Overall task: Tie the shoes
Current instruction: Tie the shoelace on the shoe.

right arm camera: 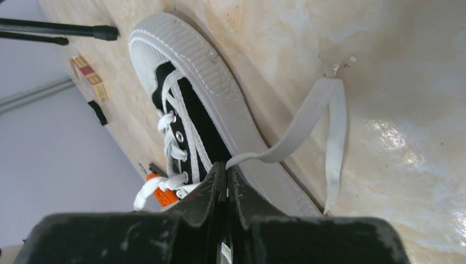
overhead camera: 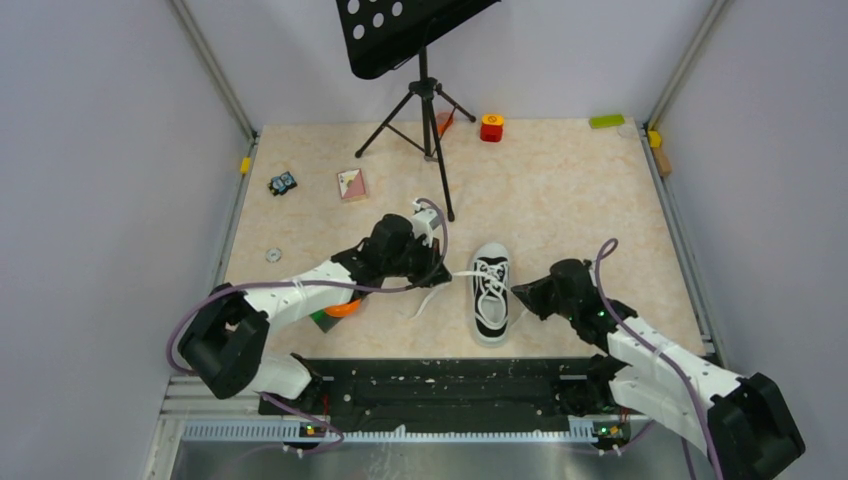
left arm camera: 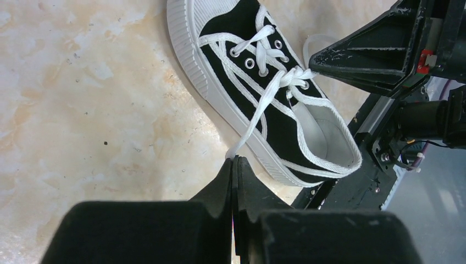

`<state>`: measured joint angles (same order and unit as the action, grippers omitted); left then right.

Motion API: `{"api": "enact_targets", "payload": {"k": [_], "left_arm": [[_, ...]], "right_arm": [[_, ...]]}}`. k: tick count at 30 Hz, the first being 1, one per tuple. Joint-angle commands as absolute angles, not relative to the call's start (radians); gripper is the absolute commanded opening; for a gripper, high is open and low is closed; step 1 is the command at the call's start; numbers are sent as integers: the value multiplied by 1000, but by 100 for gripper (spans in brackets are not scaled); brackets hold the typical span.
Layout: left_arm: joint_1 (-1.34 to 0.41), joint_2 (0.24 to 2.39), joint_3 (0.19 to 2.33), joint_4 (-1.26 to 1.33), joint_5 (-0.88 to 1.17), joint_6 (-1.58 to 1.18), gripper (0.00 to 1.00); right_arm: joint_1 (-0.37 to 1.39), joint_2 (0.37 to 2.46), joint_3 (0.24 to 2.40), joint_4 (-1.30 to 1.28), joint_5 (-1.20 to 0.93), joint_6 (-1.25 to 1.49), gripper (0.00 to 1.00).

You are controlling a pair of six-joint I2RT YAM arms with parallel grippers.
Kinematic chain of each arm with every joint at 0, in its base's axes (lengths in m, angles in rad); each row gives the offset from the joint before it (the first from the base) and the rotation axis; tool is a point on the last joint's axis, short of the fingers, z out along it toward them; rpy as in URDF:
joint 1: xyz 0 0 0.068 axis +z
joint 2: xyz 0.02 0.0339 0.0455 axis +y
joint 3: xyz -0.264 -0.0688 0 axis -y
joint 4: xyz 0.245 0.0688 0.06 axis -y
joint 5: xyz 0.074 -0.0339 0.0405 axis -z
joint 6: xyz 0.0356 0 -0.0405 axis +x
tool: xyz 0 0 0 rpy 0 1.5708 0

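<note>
Left wrist view puts the left gripper (left arm camera: pixel 233 160) closest. Its jaws are pressed fully together on the left lace (left arm camera: pixel 258 118), which runs taut from the tips up to a bunched crossing of laces (left arm camera: pixel 292 77) at the top eyelets of the black canvas sneaker (left arm camera: pixel 242 82). The sneaker lies on the table (left arm camera: pixel 82 110) just beyond those jaws, sole down, with its heel opening toward the arm bases and its white toe cap away.

From the right wrist, the right gripper (right arm camera: pixel 226 166) also shows its jaws closed with no gap. They nip the right lace (right arm camera: pixel 299 132) close against the sneaker's white sole. Past the tips that lace bends out over the table, and its free tail lies slack.

So the sneaker sits between the two pairs of jaws, one lace in each. I judge the step in hand to be drawing the first crossover knot tight — no bow loops show yet. The next move likely calls for pulling both ends apart evenly. The sneaker looks light and nothing pins it, so a one-sided tug could drag or tip it, and the right side has slack to take up first.

No brand, label or legible writing shows on the sneaker. Well beyond the jaws stand a music stand (overhead camera: pixel 420 40), a small printed card (overhead camera: pixel 351 184) and a red and yellow block (overhead camera: pixel 491 127) — nothing on them can be read.
</note>
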<state>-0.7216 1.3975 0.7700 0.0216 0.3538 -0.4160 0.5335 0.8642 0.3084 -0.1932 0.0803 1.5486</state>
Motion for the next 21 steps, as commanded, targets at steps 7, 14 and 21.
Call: {"api": "enact_targets", "payload": {"k": [7, 14, 21], "left_arm": [[-724, 1356, 728, -32, 360, -433, 0], [-725, 1325, 708, -103, 333, -433, 0], [-722, 1321, 700, -99, 333, -451, 0]], "right_arm": [[517, 778, 343, -256, 174, 1485, 0], [517, 768, 417, -305, 238, 1390, 0], [518, 789, 474, -298, 256, 1295, 0]]}}
